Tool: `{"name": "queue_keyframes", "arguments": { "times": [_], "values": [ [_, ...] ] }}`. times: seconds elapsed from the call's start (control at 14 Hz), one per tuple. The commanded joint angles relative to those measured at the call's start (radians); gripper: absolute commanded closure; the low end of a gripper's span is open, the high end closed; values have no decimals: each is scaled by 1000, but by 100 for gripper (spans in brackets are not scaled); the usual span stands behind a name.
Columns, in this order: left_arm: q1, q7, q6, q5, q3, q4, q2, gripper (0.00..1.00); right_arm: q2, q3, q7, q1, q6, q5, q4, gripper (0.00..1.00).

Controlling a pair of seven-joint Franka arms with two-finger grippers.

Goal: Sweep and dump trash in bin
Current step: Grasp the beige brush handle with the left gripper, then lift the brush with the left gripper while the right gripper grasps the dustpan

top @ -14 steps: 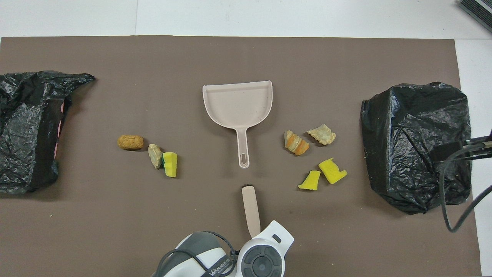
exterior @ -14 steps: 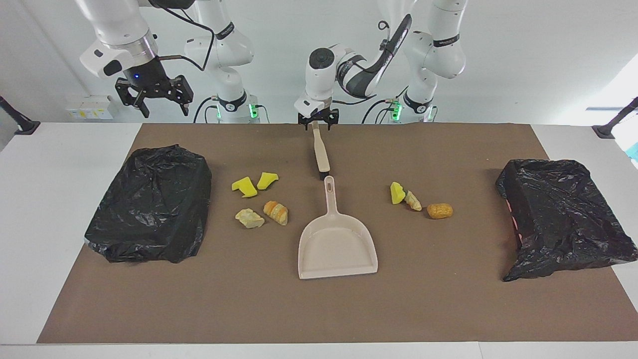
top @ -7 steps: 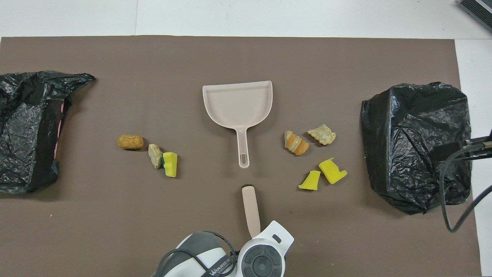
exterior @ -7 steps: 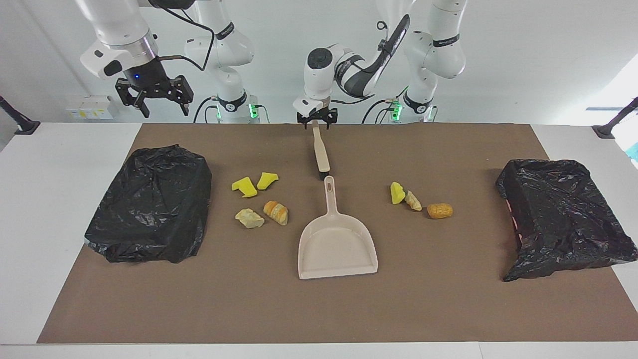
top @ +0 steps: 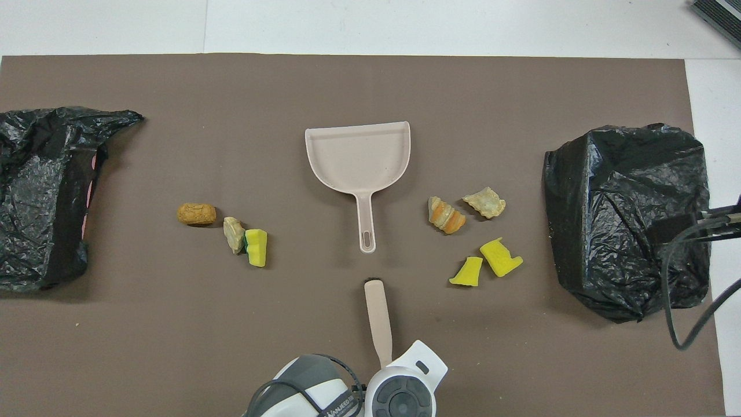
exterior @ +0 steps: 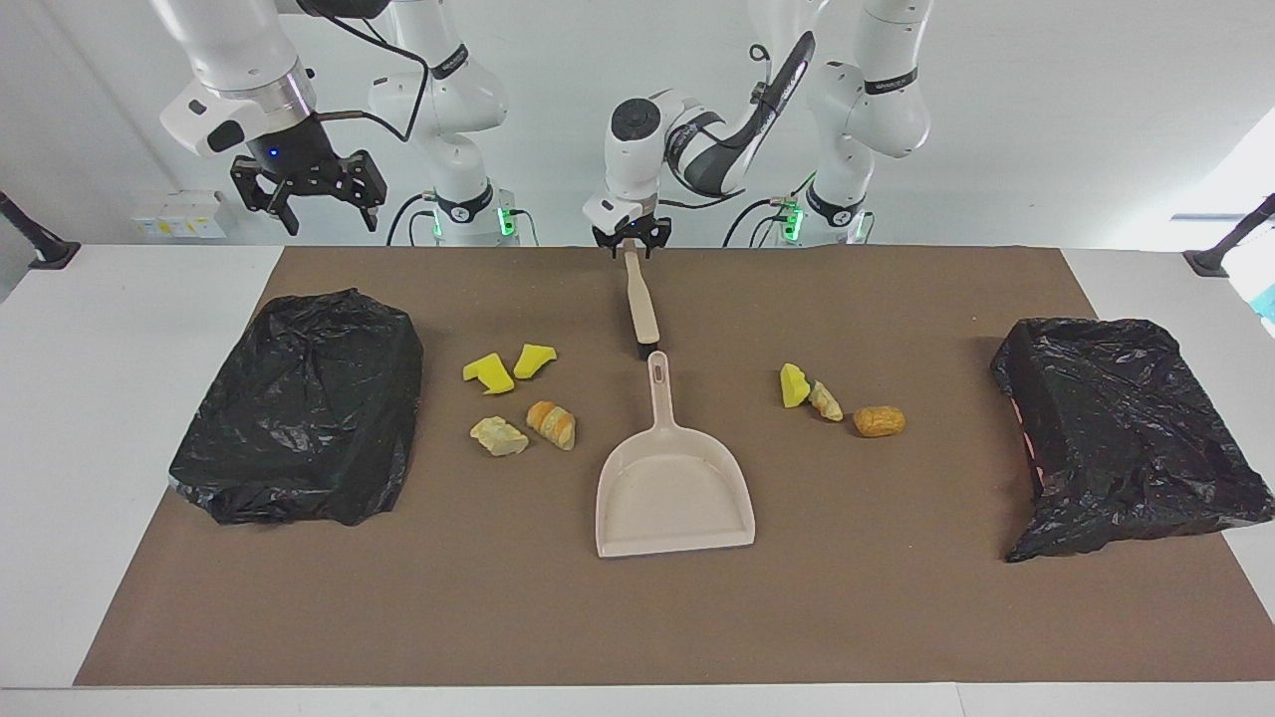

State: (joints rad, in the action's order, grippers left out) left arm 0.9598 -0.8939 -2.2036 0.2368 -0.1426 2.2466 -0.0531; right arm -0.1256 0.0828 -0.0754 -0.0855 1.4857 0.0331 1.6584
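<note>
Starting at the left end effector [exterior: 626,249], we see it low over the worktop's edge nearest the robots, its fingers set about the top end of a beige brush handle [exterior: 640,304]; whether they actually pinch it we cannot tell. That handle slopes down from the end effector to a dark tip resting on the brown mat [exterior: 637,617], just short of the dustpan [exterior: 674,498], whose own handle points toward the robots and whose pan opens away from them. Around the dustpan we find the trash in two groups. Toward the right arm's end lie two yellow sponge wedges [exterior: 506,366], and just farther from the robots a pale lump [exterior: 498,436] beside an orange-striped bread lump [exterior: 552,424]. Toward the left arm's end sit a yellow wedge [exterior: 793,385] touching a pale lump [exterior: 826,400], with a tan bread roll [exterior: 880,421] close beside them. At each end of the mat we see a bin wrapped in a black bag [exterior: 304,403] [exterior: 1126,428]. Our right end effector [exterior: 309,194] waits raised above the worktop's right-arm corner, its fingers spread wide with nothing between them.
</note>
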Motion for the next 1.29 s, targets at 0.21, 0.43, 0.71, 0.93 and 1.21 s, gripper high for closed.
{"name": "queue_keyframes", "arguments": {
  "times": [0.21,0.43,0.71,0.93,1.21],
  "values": [
    [8,1,4,21,21,8,18,100,-25,0,-33,7,-15,-13,23,0],
    [-36,1,111,16,34,-10,45,100,-26,-8,-29,1,-16,-13,12,0],
    [-131,4,260,-39,35,-30,67,100,-23,-32,-30,0,-15,-12,0,0],
    [-234,9,315,-160,35,-68,67,100,-22,-34,-20,-3,-15,-15,0,0],
    [-381,56,331,-234,37,-133,58,100,33,-97,115,-48,39,-55,-5,0]
  ]
}}
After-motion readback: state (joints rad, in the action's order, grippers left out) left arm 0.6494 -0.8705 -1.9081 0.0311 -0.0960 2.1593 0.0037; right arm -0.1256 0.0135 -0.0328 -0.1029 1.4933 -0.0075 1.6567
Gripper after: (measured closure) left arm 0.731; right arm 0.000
